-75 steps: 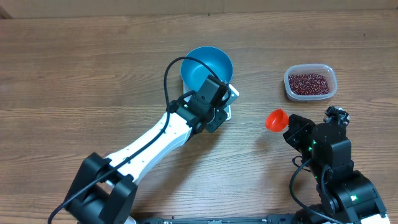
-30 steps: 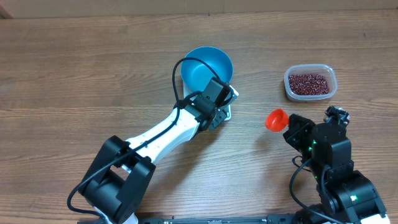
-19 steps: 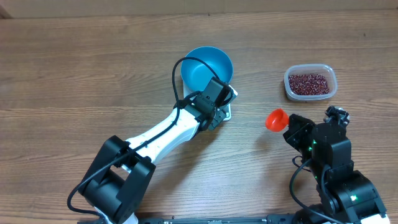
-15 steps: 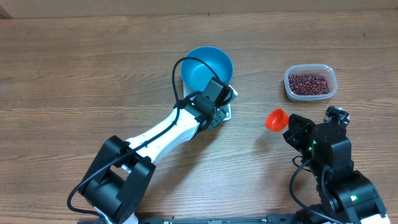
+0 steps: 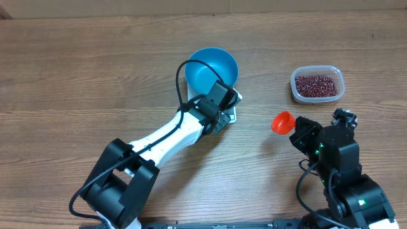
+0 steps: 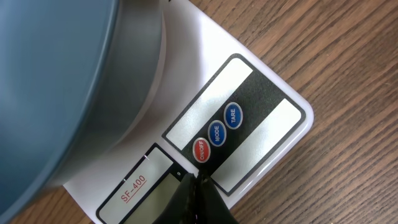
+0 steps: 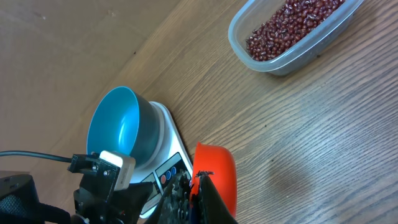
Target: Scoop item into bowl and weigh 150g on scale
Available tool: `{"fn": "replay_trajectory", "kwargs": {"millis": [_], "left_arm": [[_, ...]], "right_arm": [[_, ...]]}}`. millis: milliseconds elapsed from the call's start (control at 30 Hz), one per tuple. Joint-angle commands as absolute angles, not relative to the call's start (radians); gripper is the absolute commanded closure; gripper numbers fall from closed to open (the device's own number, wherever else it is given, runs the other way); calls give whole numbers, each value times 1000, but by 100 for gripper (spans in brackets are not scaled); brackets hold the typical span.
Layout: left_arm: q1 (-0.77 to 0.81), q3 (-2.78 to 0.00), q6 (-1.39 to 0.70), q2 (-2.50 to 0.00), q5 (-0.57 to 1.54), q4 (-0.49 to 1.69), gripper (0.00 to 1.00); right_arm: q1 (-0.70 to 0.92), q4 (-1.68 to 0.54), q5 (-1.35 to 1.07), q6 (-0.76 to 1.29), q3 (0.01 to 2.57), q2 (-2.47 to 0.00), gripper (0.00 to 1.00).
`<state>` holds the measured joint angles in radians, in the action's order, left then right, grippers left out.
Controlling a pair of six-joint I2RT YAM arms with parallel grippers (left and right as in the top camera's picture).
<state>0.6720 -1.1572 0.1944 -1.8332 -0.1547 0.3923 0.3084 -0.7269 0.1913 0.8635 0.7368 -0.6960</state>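
**A:** Starting at the left, what could go wrong?

**B:** The left claw [image 6: 198,198] is clenched on nothing. Its tips are pressed together just below the red round button [image 6: 200,150] on the flat white rectangular kitchen scale [image 6: 205,37]. I cannot tell whether they touch it. The buttons sit close together, so a small slip would likely hit the wrong one. A hard push could shove the scale and the empty, deep, bright-blue round bowl [image 5: 216,67] standing on it.

**A:** And further right?

**B:** The right claw [image 7: 194,186] grasps the orange-red plastic scoop [image 5: 282,122]. The small dark red beans [image 5: 316,85] all lie in the clear rounded plastic tub [image 5: 294,89], well apart from the bowl on the wooden counter [image 5: 76,76]. Beans could spill on the way across. The left arm also lies over the scale and may block the pour.

**A:** Any writing?

**B:** "SF-400" is printed in red beside the display. The red button reads "ON/OFF", and the two blue buttons read "MODE" [image 6: 216,134] and "TARE" [image 6: 232,116].
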Motion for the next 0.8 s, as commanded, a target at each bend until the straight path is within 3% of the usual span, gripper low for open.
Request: {"fn": "replay_trajectory", "kwargs": {"millis": [0, 767], "left_arm": [[666, -1147, 202, -1844, -163, 386, 96], [666, -1147, 202, -1844, -163, 358, 96]], "right_arm": [[312, -723, 209, 855, 764, -693, 96], [312, -710, 209, 855, 764, -735, 96]]}}
